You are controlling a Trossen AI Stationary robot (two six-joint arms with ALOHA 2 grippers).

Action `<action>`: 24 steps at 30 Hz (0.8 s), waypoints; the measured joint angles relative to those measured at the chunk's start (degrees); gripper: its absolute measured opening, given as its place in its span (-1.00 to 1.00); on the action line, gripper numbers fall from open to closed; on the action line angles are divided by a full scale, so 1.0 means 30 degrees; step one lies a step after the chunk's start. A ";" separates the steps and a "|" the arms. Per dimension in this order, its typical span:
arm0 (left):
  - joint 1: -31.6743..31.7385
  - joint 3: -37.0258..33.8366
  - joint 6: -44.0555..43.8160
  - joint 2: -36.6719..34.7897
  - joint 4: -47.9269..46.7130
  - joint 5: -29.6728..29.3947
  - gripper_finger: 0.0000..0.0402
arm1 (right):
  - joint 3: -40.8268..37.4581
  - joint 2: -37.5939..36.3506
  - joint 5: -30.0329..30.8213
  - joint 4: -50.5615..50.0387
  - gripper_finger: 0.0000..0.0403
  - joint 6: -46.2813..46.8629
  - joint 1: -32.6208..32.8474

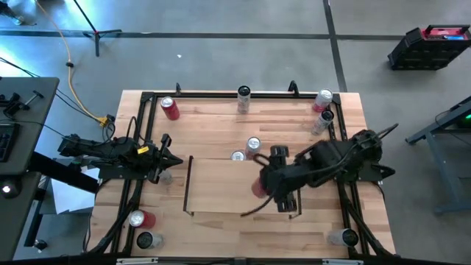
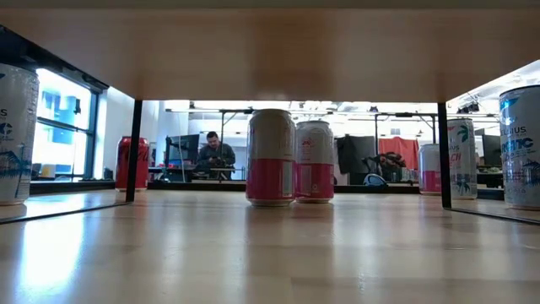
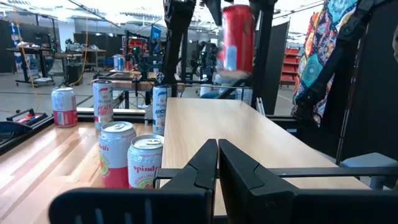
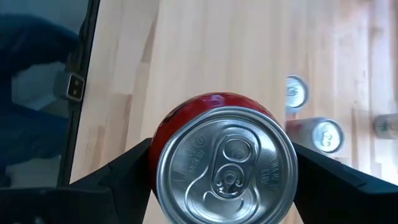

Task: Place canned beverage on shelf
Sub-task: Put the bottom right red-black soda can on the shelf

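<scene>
The shelf (image 1: pixel 221 184) is a light-wood board edged by thin black rails in the middle of the table; in the left wrist view the shelf (image 3: pixel 224 127) stands raised above the tabletop. Over its right part hangs a red can (image 1: pixel 258 188), held by my right gripper (image 1: pixel 271 190). The right wrist view shows the can's silver top (image 4: pixel 227 165). Two pink-and-white cans (image 1: pixel 254 145) (image 1: pixel 238 156) stand upright on the table just beyond the shelf's far edge. My left gripper (image 1: pixel 176 160) waits shut at the shelf's left side. My right gripper pinches the red can between its two fingers, one finger (image 4: pixel 118 177) on each of two opposite sides of the round wall (image 4: pixel 163 134), near the top end. The fingers come from above, slanting down. In the left wrist view the can (image 3: pixel 237 40) hangs about upright, clear above the shelf.
More cans stand around the table: a red one (image 1: pixel 170 108) far left, one (image 1: pixel 243 99) at the far middle, two (image 1: pixel 322 101) (image 1: pixel 324 120) far right, two (image 1: pixel 140 218) (image 1: pixel 146 239) near left, one (image 1: pixel 342 237) near right. A black frame (image 1: pixel 221 94) edges the tabletop.
</scene>
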 joint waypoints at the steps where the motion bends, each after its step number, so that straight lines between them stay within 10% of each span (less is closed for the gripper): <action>1: -0.0002 0.0000 -0.0002 0.0005 -0.0001 0.0000 -0.97 | 0.0000 -0.0159 0.0019 -0.0004 0.46 0.0057 -0.0128; 24: 0.0005 0.0000 -0.0005 0.0005 -0.0005 0.0000 -0.97 | -1.2847 -0.7692 0.0292 0.2842 0.49 0.4246 -0.1651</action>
